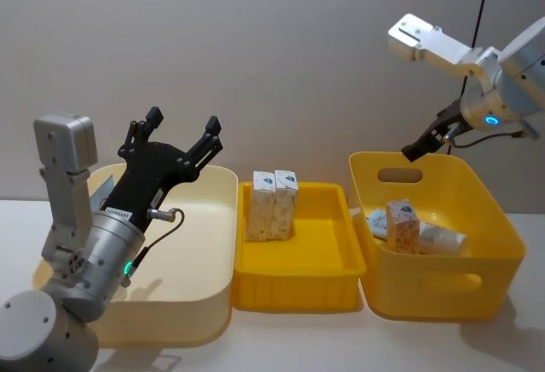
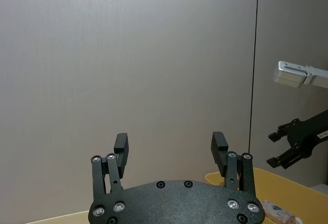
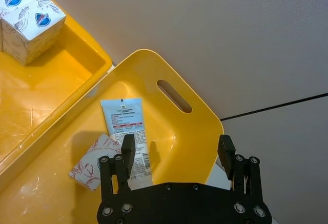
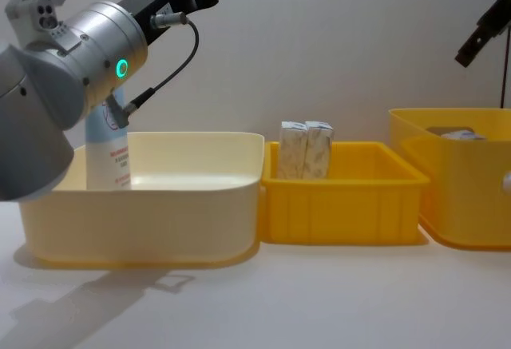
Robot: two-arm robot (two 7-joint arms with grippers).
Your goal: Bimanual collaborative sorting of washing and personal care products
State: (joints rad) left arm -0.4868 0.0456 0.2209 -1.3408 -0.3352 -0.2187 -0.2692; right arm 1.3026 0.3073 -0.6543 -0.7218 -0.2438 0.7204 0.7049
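Three bins sit in a row: the cream bin [image 1: 200, 291], the shallow yellow tray [image 1: 328, 274], the deep yellow tub [image 1: 477, 244]. It looks like sorting by kind. The left gripper [image 1: 183, 129] hangs above the cream bin, jaws spread and empty; the right gripper [image 1: 430, 140] hovers over the tub's back rim, jaws apart too. A pale-blue tube [image 4: 108, 153] stands upright in the cream bin. Another tube [image 3: 128, 131] lies flat in the tub beside a floral carton [image 3: 95, 160]. Two cream cartons [image 1: 272, 204] stand together in the tray.
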